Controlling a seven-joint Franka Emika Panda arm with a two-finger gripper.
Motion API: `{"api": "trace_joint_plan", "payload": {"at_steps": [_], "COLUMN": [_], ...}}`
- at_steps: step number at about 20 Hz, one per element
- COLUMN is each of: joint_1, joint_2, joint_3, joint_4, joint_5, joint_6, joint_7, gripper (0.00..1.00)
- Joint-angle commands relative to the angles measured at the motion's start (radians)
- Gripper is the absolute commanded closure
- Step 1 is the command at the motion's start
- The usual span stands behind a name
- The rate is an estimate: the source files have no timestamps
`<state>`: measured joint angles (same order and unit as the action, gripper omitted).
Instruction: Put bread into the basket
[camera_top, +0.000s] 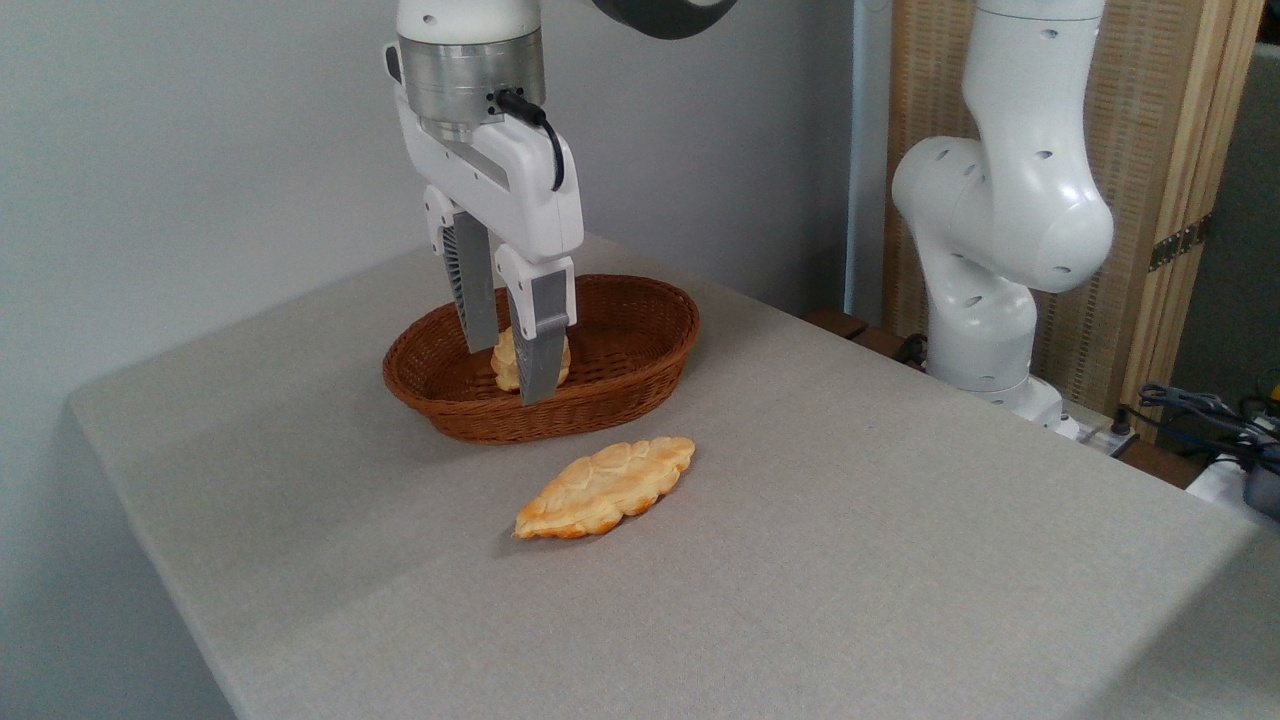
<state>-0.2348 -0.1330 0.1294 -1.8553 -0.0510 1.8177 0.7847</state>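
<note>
The bread (605, 487) lies flat on the grey table (900, 520), just in front of the basket (640, 345) and a little to its right, not touching the rim. Its long axis runs on a slant, one pointed end toward the lower left, the other toward the upper right. The crust is golden-orange and glossy, with bumpy braided lobes.

The basket sits toward the back of the table — oval, reddish-brown wicker, shallow, with flared sides. Inside it lies a bun (503, 362), small and pale gold, mostly hidden behind the gripper's fingers.

The gripper (512, 370) hangs over the basket, pointing down, its fingers (541, 345) above the level of the rim. The two grey fingers stand apart, with a gap between them through which the bun shows. The fingertips do not touch the bun but hover well above it. The gripper holds nothing.

The arm's white base (985, 340) stands at the right, beyond the table's far edge. Behind it is a slatted wooden screen (1150, 150), and some dark cables (1195, 405) lie at the far right.
</note>
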Motion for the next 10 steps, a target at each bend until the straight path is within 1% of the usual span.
{"api": "trace_joint_plan", "payload": {"at_steps": [1, 4, 10], "joint_1": [0.055, 0.052, 0.042], "joint_2": [0.007, 0.007, 0.006], "joint_3": [-0.067, -0.07, -0.07], "joint_4": [0.015, 0.015, 0.008], "joint_5": [0.0, 0.0, 0.0], "joint_6": [-0.067, -0.089, -0.09], "joint_7": [0.016, 0.015, 0.014], "gripper": [0.0, 0.0, 0.0]}}
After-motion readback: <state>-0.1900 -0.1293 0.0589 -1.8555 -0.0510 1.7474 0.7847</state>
